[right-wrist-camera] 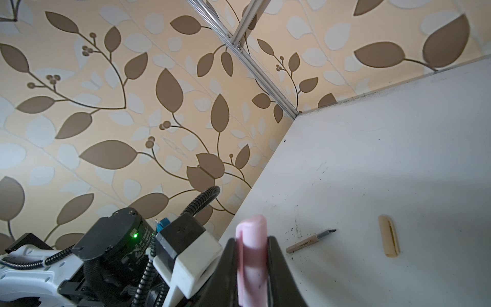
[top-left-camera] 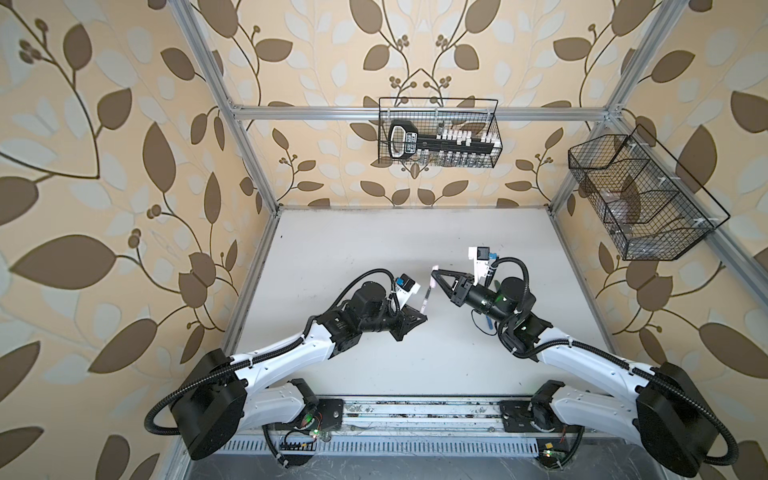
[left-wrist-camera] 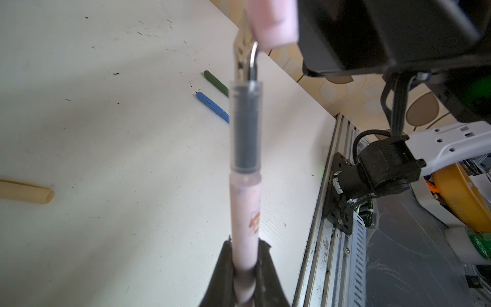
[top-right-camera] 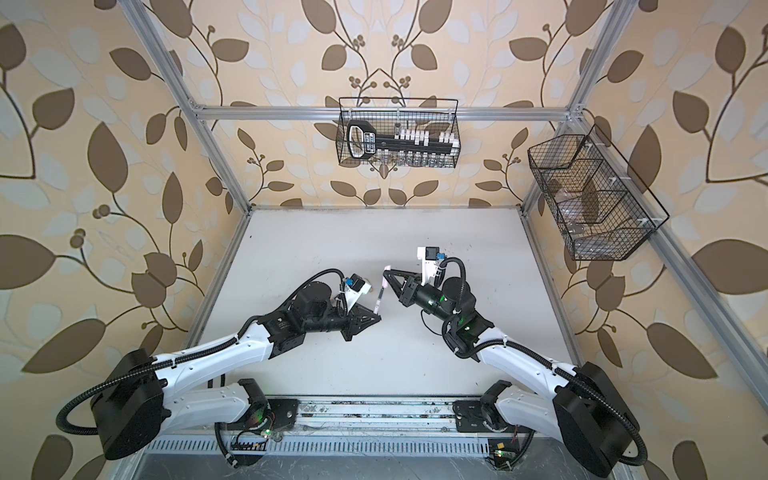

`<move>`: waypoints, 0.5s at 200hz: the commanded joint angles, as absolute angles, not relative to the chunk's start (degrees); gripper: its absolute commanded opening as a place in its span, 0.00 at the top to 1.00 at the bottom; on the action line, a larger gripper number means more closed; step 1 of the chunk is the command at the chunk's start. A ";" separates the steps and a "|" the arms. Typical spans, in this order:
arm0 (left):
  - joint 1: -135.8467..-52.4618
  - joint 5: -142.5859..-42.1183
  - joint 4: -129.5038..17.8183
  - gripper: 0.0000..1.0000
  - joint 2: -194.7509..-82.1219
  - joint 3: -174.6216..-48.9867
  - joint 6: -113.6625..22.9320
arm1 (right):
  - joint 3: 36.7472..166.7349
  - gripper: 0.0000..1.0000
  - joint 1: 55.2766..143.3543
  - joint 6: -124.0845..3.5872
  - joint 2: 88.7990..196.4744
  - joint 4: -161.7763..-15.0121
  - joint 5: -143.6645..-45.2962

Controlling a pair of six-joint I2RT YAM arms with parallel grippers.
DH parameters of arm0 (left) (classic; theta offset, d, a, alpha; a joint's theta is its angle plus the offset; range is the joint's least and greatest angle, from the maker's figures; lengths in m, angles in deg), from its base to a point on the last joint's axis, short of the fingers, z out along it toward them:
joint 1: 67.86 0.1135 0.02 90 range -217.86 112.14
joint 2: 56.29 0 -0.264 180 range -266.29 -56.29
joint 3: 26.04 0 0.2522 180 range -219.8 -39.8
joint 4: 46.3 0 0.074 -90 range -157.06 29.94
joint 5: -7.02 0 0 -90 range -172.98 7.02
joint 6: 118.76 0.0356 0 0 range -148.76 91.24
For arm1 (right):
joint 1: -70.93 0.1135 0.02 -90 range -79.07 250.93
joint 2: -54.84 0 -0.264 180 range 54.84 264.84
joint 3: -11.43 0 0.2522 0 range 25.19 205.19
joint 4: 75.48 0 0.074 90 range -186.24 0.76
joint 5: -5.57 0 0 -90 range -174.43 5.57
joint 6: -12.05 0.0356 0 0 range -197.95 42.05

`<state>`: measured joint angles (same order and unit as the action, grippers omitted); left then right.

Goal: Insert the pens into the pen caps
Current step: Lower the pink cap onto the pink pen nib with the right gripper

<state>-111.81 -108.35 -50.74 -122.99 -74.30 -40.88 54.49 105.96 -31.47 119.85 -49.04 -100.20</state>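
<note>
White tabletop (right-wrist-camera: 385, 159) lies beneath both your arms. Your left gripper (left-wrist-camera: 244, 255) is clamped tight on the pale pink plastic pen (left-wrist-camera: 244, 207). Your right gripper (right-wrist-camera: 252, 239) pinches the pale pink rounded cap (right-wrist-camera: 252, 255) right at the pen's dark tip, above the table's middle. Farther out lie a slim tan pen (right-wrist-camera: 305, 243) and a tan cap (right-wrist-camera: 389, 236), apart, and a blue pen (left-wrist-camera: 212, 106) beside a dark green pen (left-wrist-camera: 216, 81).
</note>
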 commanded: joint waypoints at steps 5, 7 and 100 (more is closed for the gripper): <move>-112.25 -110.07 -48.20 0.96 -121.24 -74.17 -40.48 | 53.96 0.82 106.33 -31.32 120.28 -46.82 -98.97; -112.25 -110.06 -48.24 0.96 -121.24 -74.21 -40.46 | 54.05 0.82 106.30 -31.36 120.28 -46.91 -98.98; -112.93 -110.21 -48.89 0.96 -121.77 -74.76 -39.91 | 56.58 0.82 105.23 -32.28 120.99 -47.63 -99.09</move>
<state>-112.20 -108.39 -50.76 -122.99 -74.30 -40.86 54.55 105.61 -31.78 120.16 -48.91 -99.43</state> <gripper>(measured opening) 0.120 0.184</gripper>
